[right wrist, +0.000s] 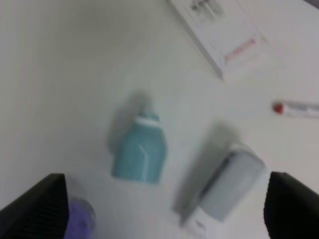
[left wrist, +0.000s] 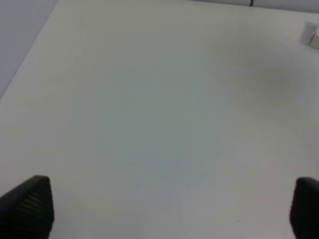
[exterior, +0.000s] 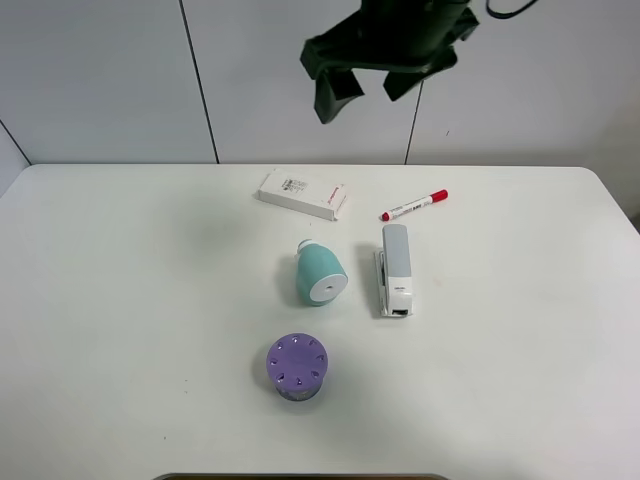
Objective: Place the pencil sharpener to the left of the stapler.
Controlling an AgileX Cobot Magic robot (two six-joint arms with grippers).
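Note:
The teal pencil sharpener (exterior: 319, 275) lies on its side mid-table, its white round face toward the front edge. It sits just left of the grey-and-white stapler (exterior: 395, 270), a small gap between them. My right gripper (exterior: 368, 95) hangs open high above the back of the table, holding nothing. Its wrist view looks down on the sharpener (right wrist: 139, 149) and stapler (right wrist: 227, 186) between the open fingers of the gripper (right wrist: 164, 206). My left gripper (left wrist: 167, 209) is open over bare table and does not show in the exterior view.
A flat white box (exterior: 302, 194) and a red-capped marker (exterior: 414, 205) lie behind the two objects. A purple cylinder with holes (exterior: 297, 366) stands in front of the sharpener. The white table (exterior: 120, 300) spreads wide on both sides.

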